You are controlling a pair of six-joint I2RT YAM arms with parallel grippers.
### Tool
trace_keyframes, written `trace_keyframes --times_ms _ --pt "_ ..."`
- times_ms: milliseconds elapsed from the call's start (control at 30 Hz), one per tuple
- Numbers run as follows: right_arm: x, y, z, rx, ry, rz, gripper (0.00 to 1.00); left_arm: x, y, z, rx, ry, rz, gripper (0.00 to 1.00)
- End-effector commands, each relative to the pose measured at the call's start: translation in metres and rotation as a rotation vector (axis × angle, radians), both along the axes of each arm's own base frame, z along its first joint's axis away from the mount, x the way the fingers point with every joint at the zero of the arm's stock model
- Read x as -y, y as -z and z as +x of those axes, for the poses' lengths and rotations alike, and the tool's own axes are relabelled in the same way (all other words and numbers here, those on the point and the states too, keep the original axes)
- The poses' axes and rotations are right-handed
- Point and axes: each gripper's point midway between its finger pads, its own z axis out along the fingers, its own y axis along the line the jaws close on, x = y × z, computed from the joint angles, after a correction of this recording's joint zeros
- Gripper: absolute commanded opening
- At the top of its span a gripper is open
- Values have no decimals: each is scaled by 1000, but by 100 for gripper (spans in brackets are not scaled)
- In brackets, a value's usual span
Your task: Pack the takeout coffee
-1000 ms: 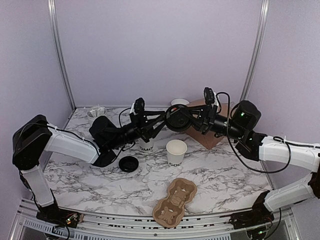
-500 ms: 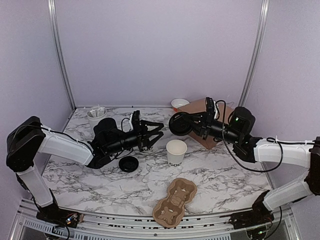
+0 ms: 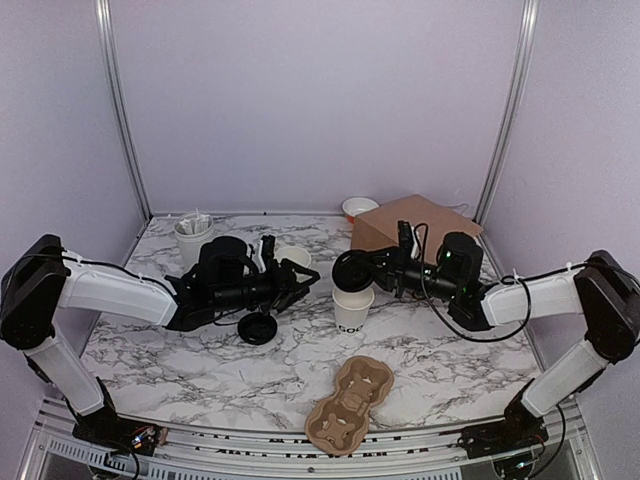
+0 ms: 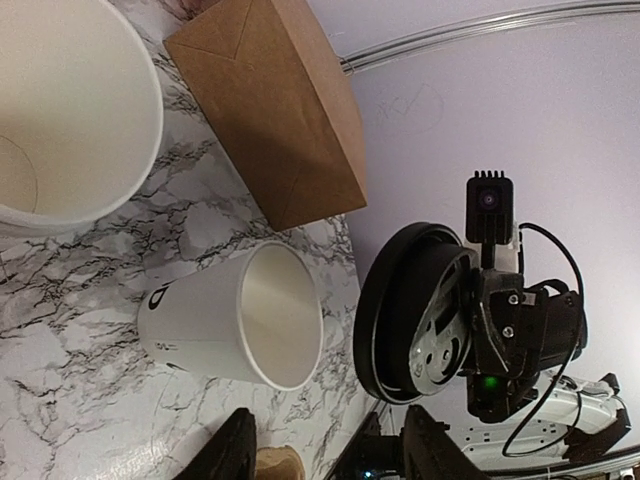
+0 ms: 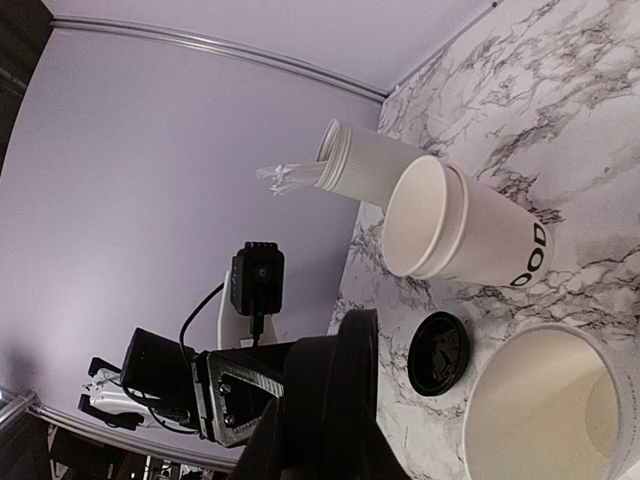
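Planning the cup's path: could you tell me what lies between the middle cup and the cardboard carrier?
Only bare marble, from cup to carrier, in the top view.

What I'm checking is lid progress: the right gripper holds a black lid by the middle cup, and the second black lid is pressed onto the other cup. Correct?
Not quite. The second black lid lies on the table, not on the other cup, which stands open; the top external view shows it. The right gripper does hold a black lid by the middle cup.

You've got three paper cups [image 3: 352, 303] [image 3: 293, 256] (two nested), two black lids [image 3: 257, 327] [image 3: 350, 270], one brown bag [image 3: 415, 222], one carrier [image 3: 350, 403], one stick canister [image 3: 190, 235], and seemingly one bowl [image 3: 358, 206].
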Motion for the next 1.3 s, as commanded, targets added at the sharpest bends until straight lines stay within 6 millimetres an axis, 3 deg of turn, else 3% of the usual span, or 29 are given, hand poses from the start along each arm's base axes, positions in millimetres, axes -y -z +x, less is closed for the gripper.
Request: trace_keyframes --times_ms 0,267,700,1267 --pt "-1 0 4 31 -7 31 7 3 12 -1 37 13 144 52" --pt "-7 19 8 2 -27 26 7 15 32 0 43 39 254 53" --pt "-7 42 14 -35 -10 -32 7 25 45 8 53 44 351 53" --pt "1 51 16 -49 17 -54 8 26 58 13 46 35 414 53"
